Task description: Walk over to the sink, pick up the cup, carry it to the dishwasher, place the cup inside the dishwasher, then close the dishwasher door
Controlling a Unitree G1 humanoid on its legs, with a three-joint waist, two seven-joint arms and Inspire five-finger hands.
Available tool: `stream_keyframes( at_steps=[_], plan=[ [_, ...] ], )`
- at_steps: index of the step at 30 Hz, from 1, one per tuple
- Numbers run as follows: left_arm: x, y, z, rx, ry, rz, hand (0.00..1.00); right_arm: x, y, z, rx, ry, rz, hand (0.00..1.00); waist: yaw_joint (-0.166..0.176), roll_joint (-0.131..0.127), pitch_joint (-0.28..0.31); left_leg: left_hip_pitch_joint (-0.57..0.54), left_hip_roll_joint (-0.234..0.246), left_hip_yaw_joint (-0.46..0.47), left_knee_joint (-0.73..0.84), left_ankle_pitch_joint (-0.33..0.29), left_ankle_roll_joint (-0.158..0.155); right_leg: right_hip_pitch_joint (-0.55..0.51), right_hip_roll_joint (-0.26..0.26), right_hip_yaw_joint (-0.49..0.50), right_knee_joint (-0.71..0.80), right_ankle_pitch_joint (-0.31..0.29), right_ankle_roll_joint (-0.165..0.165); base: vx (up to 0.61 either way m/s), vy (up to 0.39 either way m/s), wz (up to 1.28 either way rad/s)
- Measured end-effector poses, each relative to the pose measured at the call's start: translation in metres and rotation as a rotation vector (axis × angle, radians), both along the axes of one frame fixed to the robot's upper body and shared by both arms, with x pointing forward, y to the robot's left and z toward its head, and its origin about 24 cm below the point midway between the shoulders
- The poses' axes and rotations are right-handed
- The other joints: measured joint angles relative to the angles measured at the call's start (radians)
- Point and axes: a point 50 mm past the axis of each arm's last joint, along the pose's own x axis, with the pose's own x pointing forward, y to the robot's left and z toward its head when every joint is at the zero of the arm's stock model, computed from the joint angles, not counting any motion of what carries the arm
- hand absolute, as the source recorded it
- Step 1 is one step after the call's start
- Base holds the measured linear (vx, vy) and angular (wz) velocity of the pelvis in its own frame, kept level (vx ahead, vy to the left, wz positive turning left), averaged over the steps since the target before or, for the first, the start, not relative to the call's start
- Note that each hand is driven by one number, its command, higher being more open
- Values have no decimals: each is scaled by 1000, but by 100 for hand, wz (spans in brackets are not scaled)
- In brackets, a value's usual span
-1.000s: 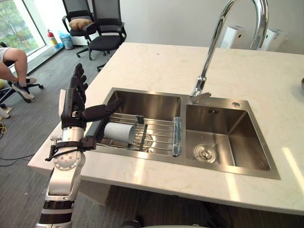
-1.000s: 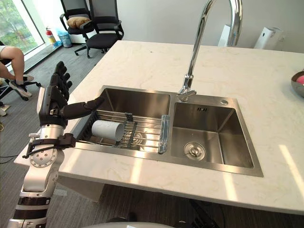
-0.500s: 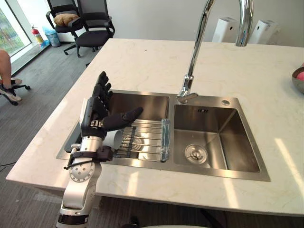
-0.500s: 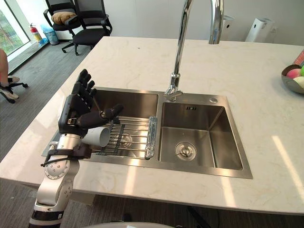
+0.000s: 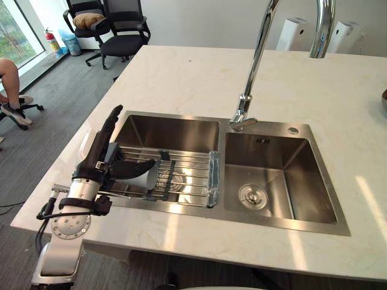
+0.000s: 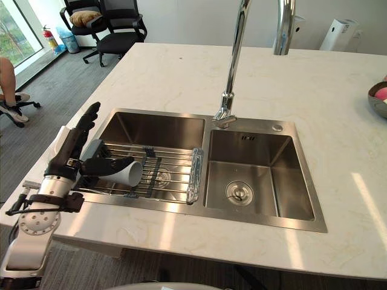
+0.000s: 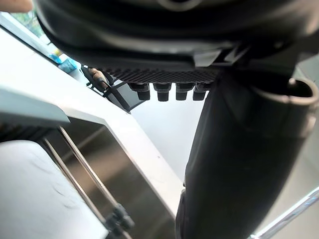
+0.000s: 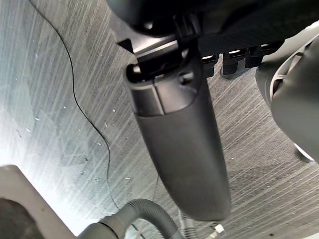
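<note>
A white cup (image 5: 144, 179) lies on its side on a wire rack (image 5: 184, 175) in the sink's left basin (image 5: 175, 130), mouth toward the middle of the sink. My left hand (image 5: 97, 158) is at the basin's near-left corner, open. Its fingers point straight out along the left rim, and its thumb reaches across the top of the cup (image 6: 129, 173). In the left wrist view the cup (image 7: 30, 199) shows pale at the lower left, left of the thumb (image 7: 234, 159), with the rack bars beside it. My right hand (image 8: 179, 149) hangs low over the grey floor, thumb straight.
A tall chrome faucet (image 5: 260, 60) rises between the left basin and the bare right basin (image 5: 278, 175). Pale stone counter (image 5: 199, 78) surrounds the sink. Office chairs (image 5: 121, 30) stand beyond the counter's far left corner. A seated person's legs (image 5: 12, 90) show at far left. A bowl (image 6: 378, 99) sits at far right.
My left hand has come down from above the sink's left rim to the cup, its thumb now over the cup. The camera has shifted as well.
</note>
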Motion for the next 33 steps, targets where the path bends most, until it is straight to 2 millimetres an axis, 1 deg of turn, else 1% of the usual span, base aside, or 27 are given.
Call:
stream_keyframes(
  at_steps=[4,7,9,12,15,18,21,22,26,30,33],
  plan=[
    [2,17,5,215,55,-66,100,1,-3,2,-3,23,37,100,7,12,-3,4,0,0,0,0,0,3,0,-3,-4,1,0,0,0,0],
    [3,24,9,343,102,-123,100,-1,-5,3,4,17,42,100,3,15,-3,10,1,7,-1,0,0,3,2,2,-8,4,0,-32,1,-6],
    [4,27,8,403,143,-151,100,-4,-8,3,9,11,44,100,-1,18,-5,10,1,11,-5,0,0,4,2,6,-19,10,1,-42,4,-7],
    [8,28,1,454,212,-183,100,-7,-10,4,13,7,45,100,-8,24,-8,10,-1,18,-6,0,1,13,5,11,-49,28,1,-27,3,-7],
    [11,28,-3,494,245,-204,100,-9,-9,3,13,14,59,100,-11,25,-9,10,0,21,-6,-1,1,19,8,12,-64,37,0,-5,-1,-2],
    [14,28,-2,551,255,-218,100,-12,-9,3,15,22,59,100,-13,25,-9,10,0,23,-7,-1,0,23,10,14,-76,44,0,-4,-3,-1],
    [16,33,-4,627,257,-200,100,-13,-9,3,14,27,60,100,-16,27,-9,12,1,28,-7,-1,0,25,11,20,-82,49,0,-23,-7,-7],
    [16,37,-6,667,265,-184,100,-13,-9,3,14,29,70,100,-17,27,-10,13,2,36,-7,-2,-1,25,12,28,-85,53,-1,-28,-9,-12],
    [15,39,-12,737,286,-182,100,-13,-8,3,14,34,78,100,-19,27,-10,14,3,49,-7,-2,0,24,13,39,-95,62,-1,-30,-6,-10],
    [14,36,-22,765,332,-213,100,-11,-7,3,12,41,106,100,-31,28,-11,19,5,60,-7,-3,0,20,14,49,-97,64,-2,-42,-6,-8],
    [15,35,-23,770,368,-230,100,-10,-6,4,11,44,121,100,-40,28,-12,22,7,69,-7,-5,0,18,15,59,-97,66,-2,-27,-9,-10]
  ],
)
